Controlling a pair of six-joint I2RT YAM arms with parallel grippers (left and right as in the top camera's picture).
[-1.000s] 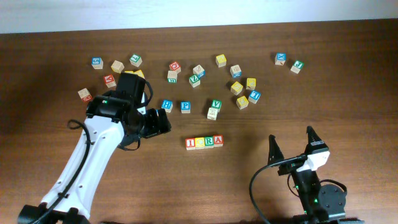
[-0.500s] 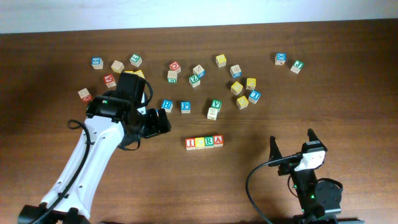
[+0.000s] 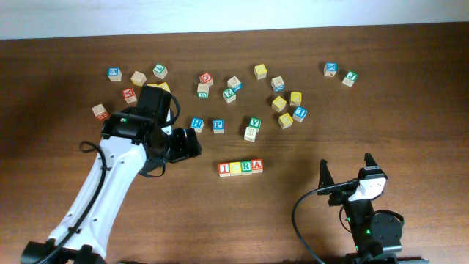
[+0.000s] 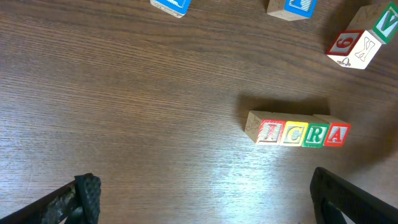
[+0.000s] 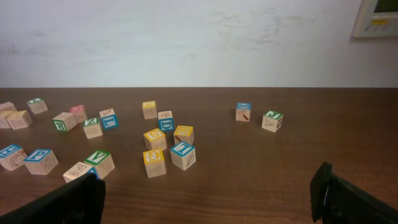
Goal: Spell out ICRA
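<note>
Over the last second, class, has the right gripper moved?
Yes. The right gripper has drawn back slightly, down the overhead view, away from the unmoved ICRA row.

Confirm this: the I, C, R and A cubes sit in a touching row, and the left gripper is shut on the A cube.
Wrong on one point. The left wrist view shows the left gripper open, its fingers spread wide and clear of the A cube. The I cube, C cube, R cube and A cube do sit in a touching row.
</note>
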